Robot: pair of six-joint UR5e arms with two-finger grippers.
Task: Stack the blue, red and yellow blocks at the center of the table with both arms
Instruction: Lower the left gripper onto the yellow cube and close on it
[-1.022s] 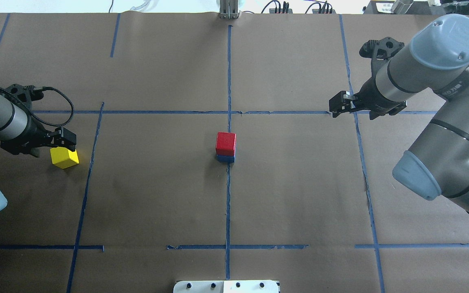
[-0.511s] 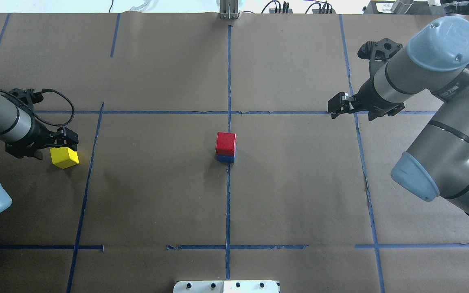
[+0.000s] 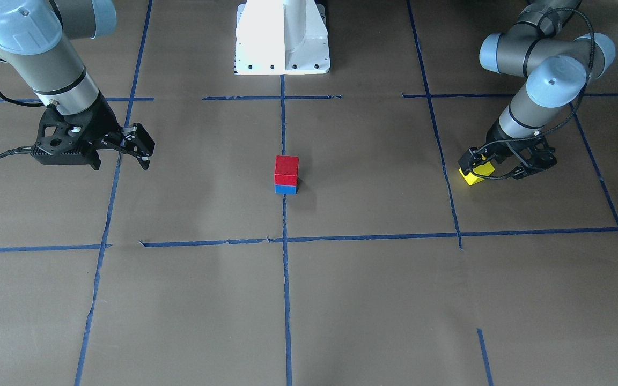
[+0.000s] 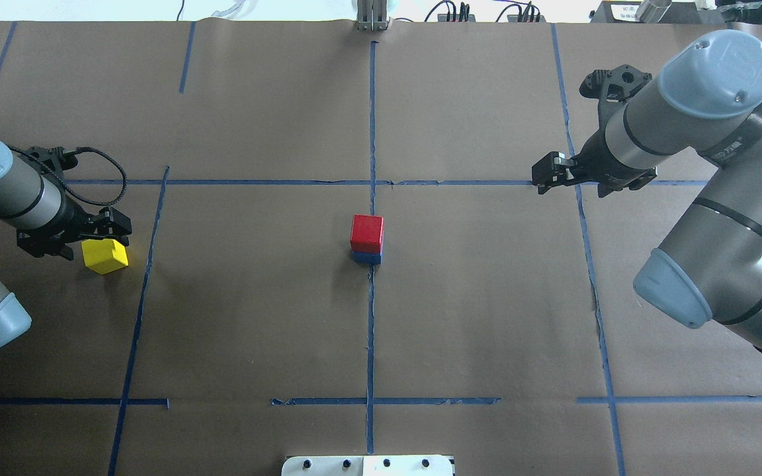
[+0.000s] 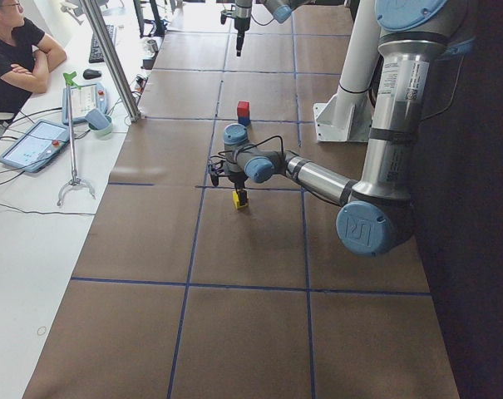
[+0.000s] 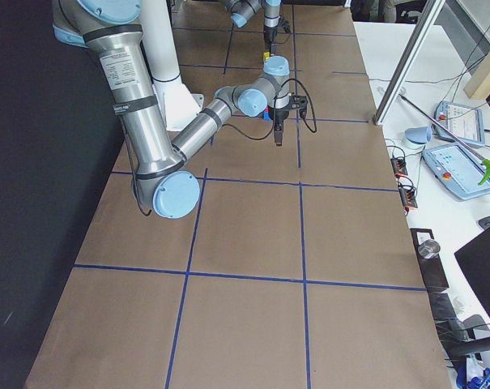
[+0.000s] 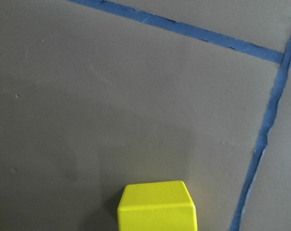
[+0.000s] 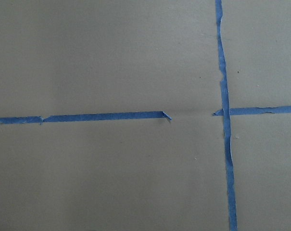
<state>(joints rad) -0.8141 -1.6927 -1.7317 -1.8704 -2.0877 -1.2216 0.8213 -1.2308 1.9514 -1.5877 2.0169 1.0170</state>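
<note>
Two cubes stacked, red wooden block on blue wooden block, yellow wooden block just under left gripper, fingers spread, right gripper well apart, fingers spread.

A red cube sits on a blue cube at the centre of the brown paper-covered bench. The left hand overlaps a yellow cube. The right hand is well apart.
</note>
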